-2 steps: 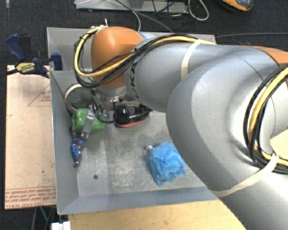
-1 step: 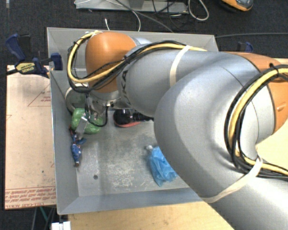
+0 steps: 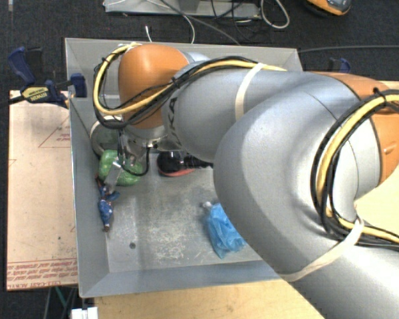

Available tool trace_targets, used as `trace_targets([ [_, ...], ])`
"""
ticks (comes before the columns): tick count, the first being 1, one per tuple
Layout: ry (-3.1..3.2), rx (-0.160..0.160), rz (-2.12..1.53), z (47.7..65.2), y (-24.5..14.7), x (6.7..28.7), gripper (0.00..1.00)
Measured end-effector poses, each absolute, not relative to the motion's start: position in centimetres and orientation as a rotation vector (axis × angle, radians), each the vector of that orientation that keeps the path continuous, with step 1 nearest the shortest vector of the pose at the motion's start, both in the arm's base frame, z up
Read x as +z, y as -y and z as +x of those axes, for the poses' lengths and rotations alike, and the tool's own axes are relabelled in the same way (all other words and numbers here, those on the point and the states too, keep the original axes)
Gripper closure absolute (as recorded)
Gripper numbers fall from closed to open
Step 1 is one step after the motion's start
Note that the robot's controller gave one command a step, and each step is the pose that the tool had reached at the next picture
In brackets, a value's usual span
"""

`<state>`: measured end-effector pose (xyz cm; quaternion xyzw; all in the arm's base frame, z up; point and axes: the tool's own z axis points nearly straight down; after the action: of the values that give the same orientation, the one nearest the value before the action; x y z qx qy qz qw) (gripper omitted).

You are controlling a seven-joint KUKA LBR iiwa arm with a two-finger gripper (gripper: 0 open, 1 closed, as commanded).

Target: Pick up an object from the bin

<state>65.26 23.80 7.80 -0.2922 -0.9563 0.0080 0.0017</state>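
Gripper [image 3: 128, 159] low over green rounded object [image 3: 110, 165] at bin's left side; grip state cannot be told. Grey bin floor [image 3: 161, 226] scuffed. Dark carpet [image 3: 53, 12] and cables [image 3: 274, 15] lie beyond.

Bright, even light falls from above. The arm [image 3: 286, 151] carries a broad soft sheen along its grey shell, and its orange cover [image 3: 143, 68] a pale highlight at 11 o'clock. Under the cover a deep shadow darkens the gripper [image 3: 128, 166] and a green thing [image 3: 112, 163] at 9 o'clock. The bin [image 3: 153, 231] floor at 6 o'clock is evenly lit and matte; the blue bag [image 3: 223, 231] there casts a faint shadow.
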Motion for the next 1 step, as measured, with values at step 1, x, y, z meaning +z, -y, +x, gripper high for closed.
trace_targets([
  [1, 2.998, 0.025, -0.918, 65.01, -23.73, 8.97, 1.0],
])
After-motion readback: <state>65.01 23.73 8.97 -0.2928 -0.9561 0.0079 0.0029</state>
